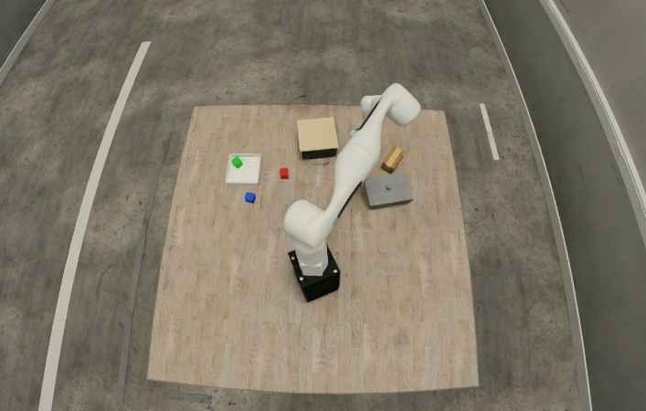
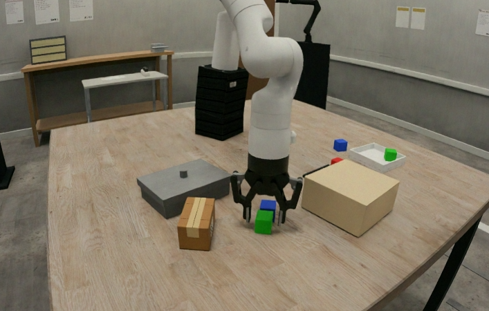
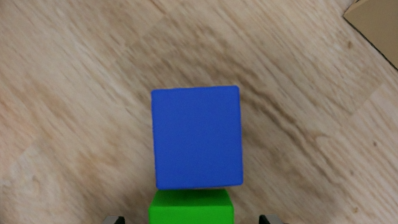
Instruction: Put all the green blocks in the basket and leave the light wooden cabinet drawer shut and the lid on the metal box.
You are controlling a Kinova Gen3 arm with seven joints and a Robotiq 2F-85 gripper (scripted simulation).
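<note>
My gripper (image 2: pixel 263 223) (image 3: pixel 192 220) is open, low over the table, its fingers on either side of a green block (image 2: pixel 263 219) (image 3: pixel 192 209), holding nothing. A blue block (image 2: pixel 268 204) (image 3: pixel 197 137) stands right against or very near that green block. Another green block (image 1: pixel 237 162) (image 2: pixel 390 154) is in a corner of the white basket (image 1: pixel 248 173) (image 2: pixel 369 155). The light wooden cabinet (image 1: pixel 317 133) (image 2: pixel 350 182) has its dark front towards the arm's base; its drawer looks shut. The grey metal box (image 1: pixel 388 194) (image 2: pixel 199 187) has its lid on. Their insides are hidden.
A brown carton (image 1: pixel 392 159) (image 2: pixel 196 220) stands beside the metal box, left of the gripper in the exterior view. A red block (image 1: pixel 284 173) (image 2: pixel 337 160) lies between cabinet and basket. A second blue block (image 1: pixel 249 197) (image 2: pixel 339 144) lies near the basket. The cabinet stands right of the gripper there.
</note>
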